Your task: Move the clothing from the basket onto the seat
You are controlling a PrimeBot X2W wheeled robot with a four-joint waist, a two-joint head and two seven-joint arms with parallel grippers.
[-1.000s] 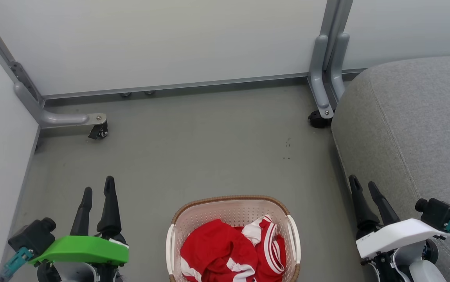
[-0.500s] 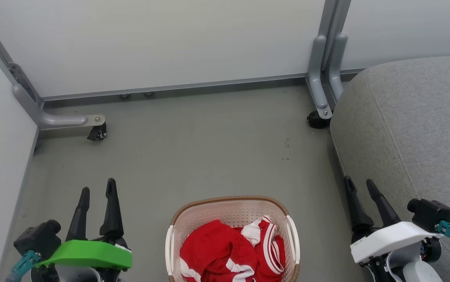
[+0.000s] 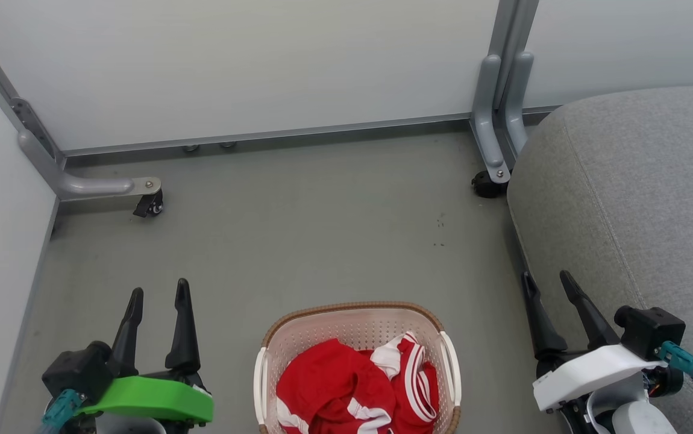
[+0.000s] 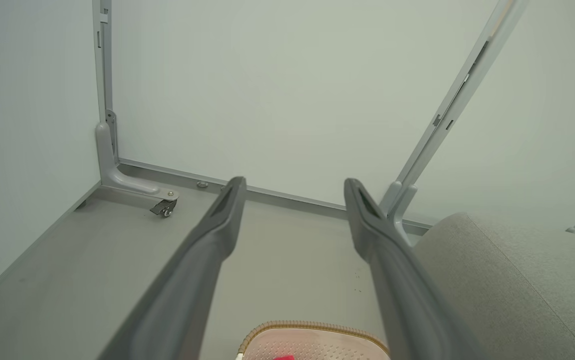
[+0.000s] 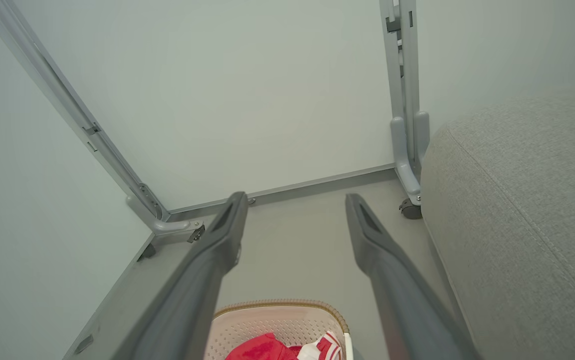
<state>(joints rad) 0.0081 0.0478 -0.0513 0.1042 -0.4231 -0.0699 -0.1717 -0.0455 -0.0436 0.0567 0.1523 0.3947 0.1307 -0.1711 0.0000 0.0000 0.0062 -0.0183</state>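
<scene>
Red clothing point(image 3: 355, 392) with white stripe trim lies crumpled in the cream perforated basket point(image 3: 346, 319), which stands on the floor at the bottom middle of the head view. The grey seat point(image 3: 642, 193) fills the right side. My left gripper point(image 3: 159, 292) hovers left of the basket, open and empty. My right gripper point(image 3: 545, 277) stands open between the basket and the seat's edge, holding nothing. The basket rim point(image 4: 312, 330) and seat point(image 4: 507, 280) show past the left gripper point(image 4: 292, 182). The right wrist view has the basket point(image 5: 277, 320), clothing point(image 5: 262, 348) and seat point(image 5: 527, 200) past the right gripper.
White partition panels close the back and left. Their grey feet carry castors, one point(image 3: 149, 205) at the left and one point(image 3: 486, 184) beside the seat's corner. Bare grey floor point(image 3: 322, 229) lies between the basket and the back panel.
Both arms have drawn slightly inward toward the basket and lower in the head view. The basket and clothing have not moved. Both grippers stay open.
</scene>
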